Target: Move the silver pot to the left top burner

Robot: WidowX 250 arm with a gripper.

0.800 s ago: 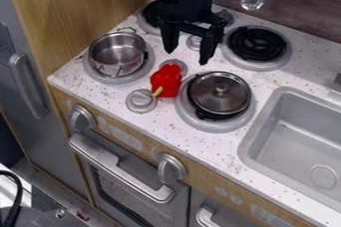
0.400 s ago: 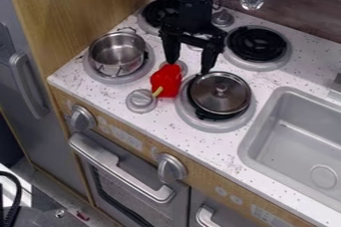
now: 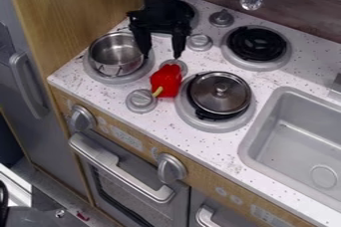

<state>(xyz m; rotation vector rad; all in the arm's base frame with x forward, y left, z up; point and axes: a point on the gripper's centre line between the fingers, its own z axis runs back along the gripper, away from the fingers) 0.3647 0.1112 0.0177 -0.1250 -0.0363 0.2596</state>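
Silver pot (image 3: 117, 53) sits upright on the near left burner (image 3: 123, 78), open at the top, wire handles at its near and far sides. Goal, as I read the task, is the far left burner (image 3: 194, 21), partly hidden behind the arm (image 3: 157, 2); no pot seen on the visible part. Gripper (image 3: 162, 55) hangs just right of the pot, fingers spread apart, nothing between them; the left-hand finger overlaps the pot's right rim in this view, contact cannot be told. Red pepper (image 3: 166, 80) lies right of the pot, near side of the gripper; round lid (image 3: 220, 93) with a knob is over the near right burner. Progress, my judgement: approach stage, none of the transfer done. Left to do: line up over the rim or a handle, close, lift clear, carry to the far side, set down level, let go. Pepper seems out of the carrying path, though close to the working fingers.
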